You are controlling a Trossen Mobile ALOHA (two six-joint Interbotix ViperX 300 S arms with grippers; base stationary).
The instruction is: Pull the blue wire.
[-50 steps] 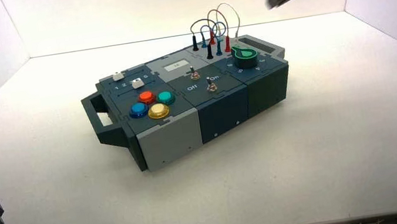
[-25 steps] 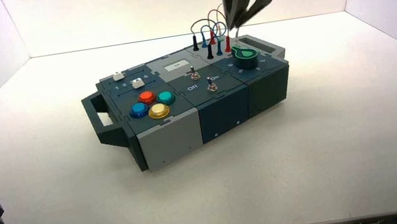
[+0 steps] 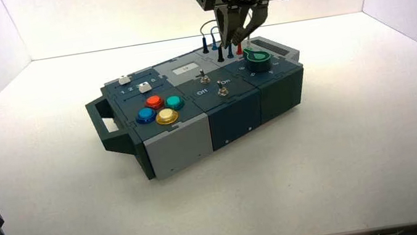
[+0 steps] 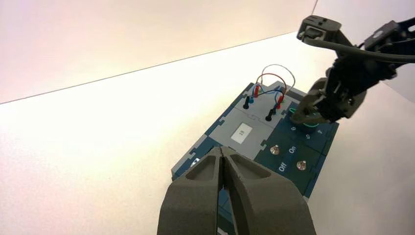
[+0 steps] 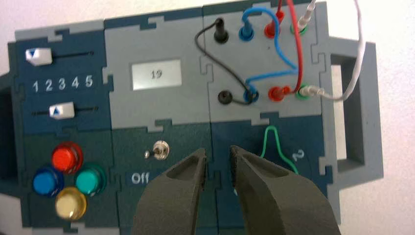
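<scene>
Now your right gripper [image 3: 231, 43] reached upper centre, jaws spread.
Blue wire [image 5: 279, 46] lay near, ungripped; left gripper [image 4: 221, 149] waited closed.

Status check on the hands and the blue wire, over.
Right hand above box, open, empty. Left hand parked, shut. Blue wire plugged at both ends, red wire crossing it.
</scene>
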